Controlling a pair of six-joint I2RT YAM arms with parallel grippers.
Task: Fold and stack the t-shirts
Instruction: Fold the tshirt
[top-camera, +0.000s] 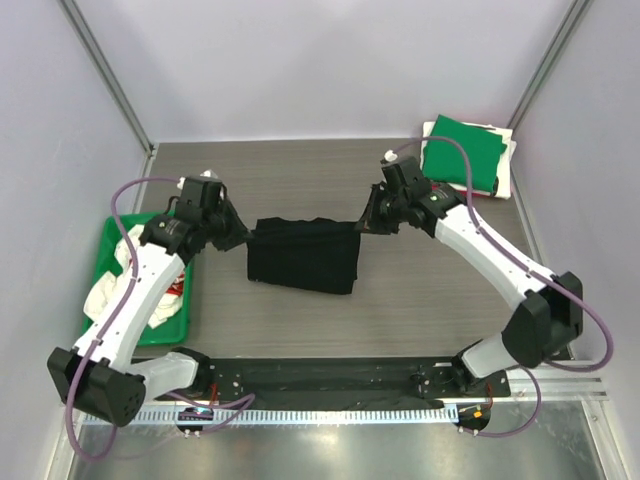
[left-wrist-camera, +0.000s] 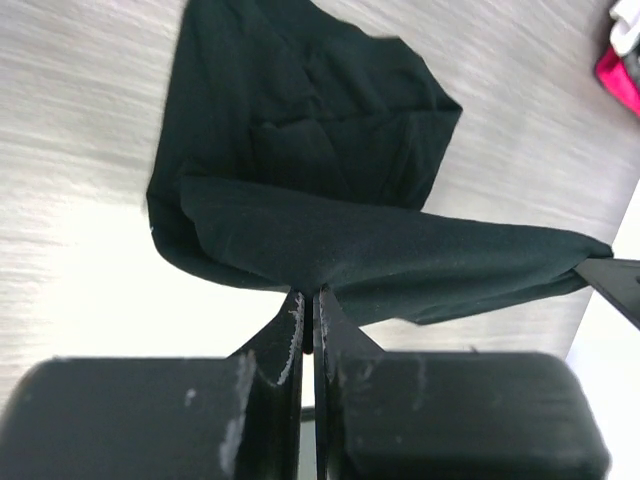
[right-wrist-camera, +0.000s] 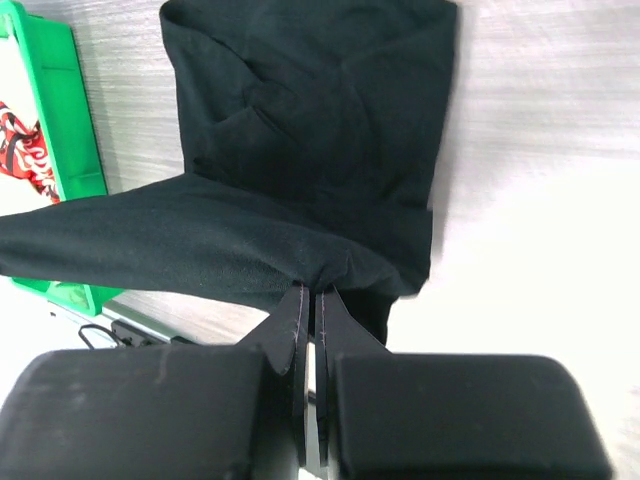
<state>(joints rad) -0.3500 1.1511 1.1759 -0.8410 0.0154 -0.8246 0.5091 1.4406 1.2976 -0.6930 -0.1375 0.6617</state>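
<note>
— Two grips on one shirt? Start from the left.
— At the left, the green tray (top-camera: 125, 218) holds a crumpled white t-shirt (top-camera: 103, 292) with red on it. Next comes the left gripper (top-camera: 238, 236), clamped on the left end of the black t-shirt's (top-camera: 303, 256) near edge.
— How will that cloth handle?
— Soft, light and limp, I'd judge. It sags between the grips and lies doubled over itself. It is best taken at corners or hems, as here.
— And the right side?
— The right gripper (top-camera: 366, 222) is clenched on the other end of that edge. The shirt is stretched between the two, and its body lies on the table beyond the grips. Far right, a folded green t-shirt (top-camera: 462, 150) lies well apart.
</note>
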